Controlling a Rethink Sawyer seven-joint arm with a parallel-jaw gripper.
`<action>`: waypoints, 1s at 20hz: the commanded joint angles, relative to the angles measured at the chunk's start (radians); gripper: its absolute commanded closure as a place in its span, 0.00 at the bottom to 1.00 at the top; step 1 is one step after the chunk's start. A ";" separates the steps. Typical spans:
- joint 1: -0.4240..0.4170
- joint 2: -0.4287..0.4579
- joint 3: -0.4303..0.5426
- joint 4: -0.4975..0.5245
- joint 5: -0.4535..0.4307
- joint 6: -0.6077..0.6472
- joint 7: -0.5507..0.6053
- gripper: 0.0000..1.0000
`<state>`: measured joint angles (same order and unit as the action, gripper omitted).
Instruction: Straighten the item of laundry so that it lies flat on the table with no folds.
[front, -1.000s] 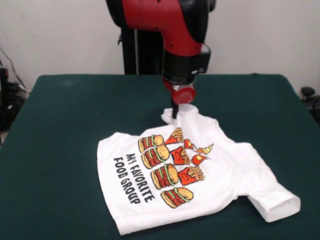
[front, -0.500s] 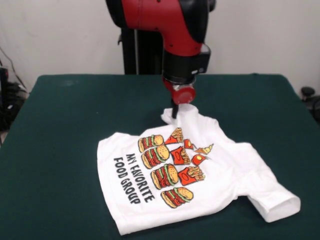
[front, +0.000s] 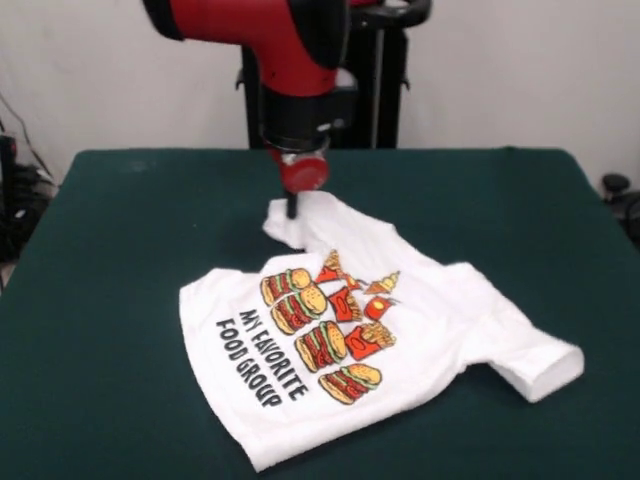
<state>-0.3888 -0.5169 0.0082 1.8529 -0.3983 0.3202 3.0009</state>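
1. Shirt (front: 350, 345) mostly spread on the green worktop (front: 100, 250), print side up, burgers and "MY FAVORITE FOOD GROUP" text readable. Body panel looks fairly flat.
2. Not done, in my judgement: the far sleeve is bunched and drawn up toward the arm, the sleeve nearest the camera on the picture's right sits puffed rather than flat, and the hem edge looks slightly uneven.
3. Shirt sits near the worktop's middle, skewed diagonally, with bare felt on all sides.
4. Claw (front: 292, 208) is at the shirt's far edge, right on the bunched sleeve. A single dark tip shows below the red wrist disc, touching or buried in the white cloth.
5. The claw is closed, though the tip is small and part-hidden by fabric. Cloth pulled toward it suggests a pinch, but that is a guess.
6. Left to do, as I read it: draw that far sleeve outward until flat, then settle the near sleeve.
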 joint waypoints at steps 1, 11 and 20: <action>-0.188 -0.029 0.139 -0.007 -0.202 0.173 -0.491 1.00; -0.269 0.041 0.215 -0.069 -0.276 0.205 -0.505 1.00; -0.239 0.080 0.219 -0.041 -0.229 0.159 -0.368 1.00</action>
<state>-0.6821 -0.5106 0.0914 1.8397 -0.6377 0.4267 2.7682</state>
